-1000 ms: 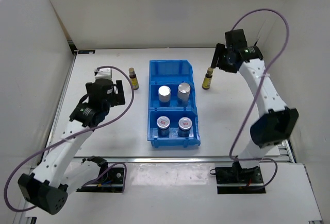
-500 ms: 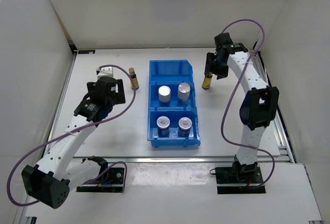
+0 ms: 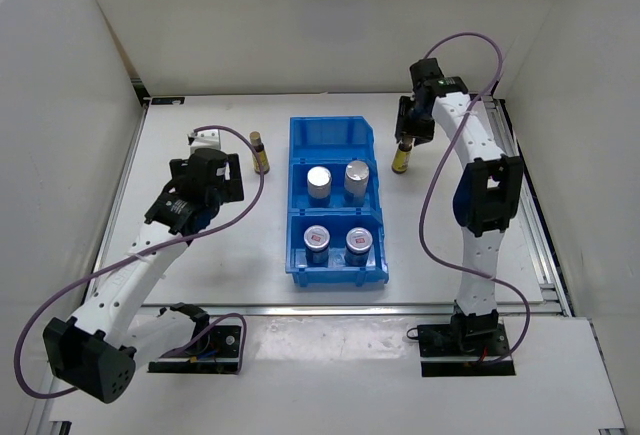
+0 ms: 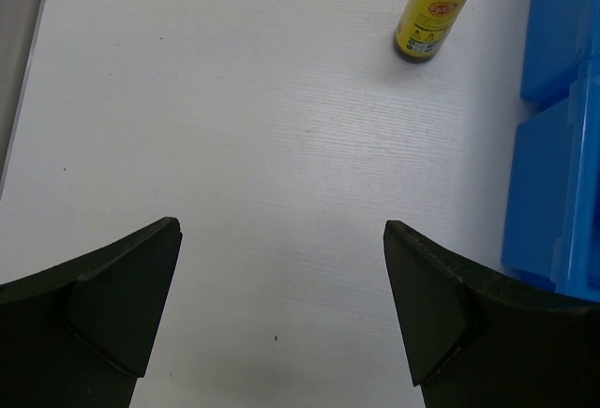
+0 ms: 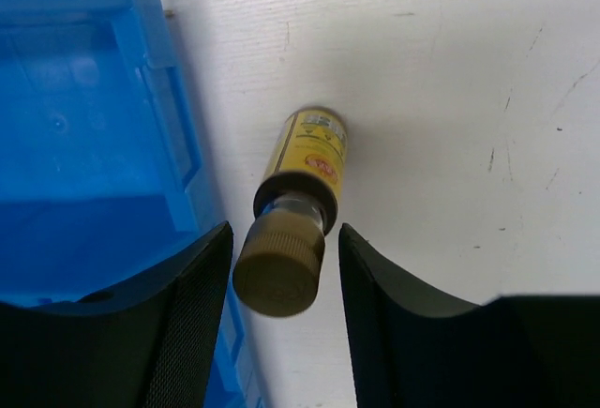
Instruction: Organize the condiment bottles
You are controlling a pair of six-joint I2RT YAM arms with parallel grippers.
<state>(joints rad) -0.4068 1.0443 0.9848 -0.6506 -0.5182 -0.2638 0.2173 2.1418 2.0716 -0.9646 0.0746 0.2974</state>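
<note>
Grasp step — right gripper (image 5: 281,239) spread astride bottle (image 5: 314,150) cap.
Next, likely: clamp, lift into bin (image 3: 332,123) — left gripper (image 4: 281,230) also spread.

A bin (image 3: 332,141) sits at the middle of the bench (image 3: 250,255). Its middle compartment holds the left shaker (image 3: 319,183) and right shaker (image 3: 357,177); its near compartment holds the left jar (image 3: 317,239) and right jar (image 3: 360,241). The left bottle (image 3: 260,153) and right bottle (image 3: 402,156) flank it, toward the far edge.
</note>
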